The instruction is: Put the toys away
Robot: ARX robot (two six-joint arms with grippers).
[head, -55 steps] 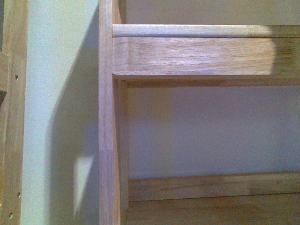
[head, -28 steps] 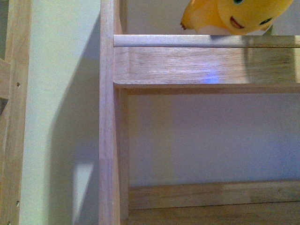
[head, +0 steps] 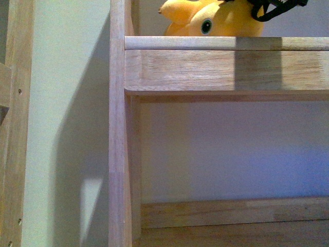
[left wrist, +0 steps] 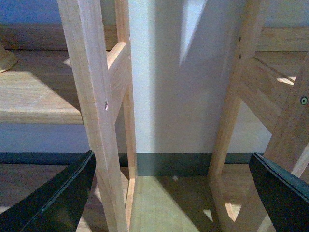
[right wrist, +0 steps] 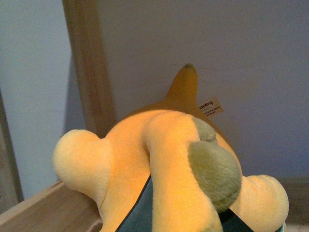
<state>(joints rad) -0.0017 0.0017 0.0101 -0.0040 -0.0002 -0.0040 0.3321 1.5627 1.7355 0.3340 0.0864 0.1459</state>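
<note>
Top centre of the front view: orange-yellow plush toy point(head: 213, 20) on the upper wooden shelf point(head: 226, 64), right gripper point(head: 275, 7) clamped on it from the upper right. Left gripper point(left wrist: 169, 193) spread wide, nothing between, facing the shelf uprights point(left wrist: 94, 106).

You are looking at an orange-yellow plush animal point(head: 213, 19) showing a dark eye ringed in pale blue, and its limb is ending in a dull olive-brown patch, with a small tan label printed in dark letters near its brown-tipped point. The right hand point(head: 277, 7) on it is showing black, as are the left hand's fingers point(left wrist: 53, 198). The shelf point(head: 226, 64) is showing pale, streaky natural wood grain, the wall point(head: 67, 103) behind it is reading pale greenish-grey, and a dark grey skirting band point(left wrist: 169, 163) is running along the wall's foot.
</note>
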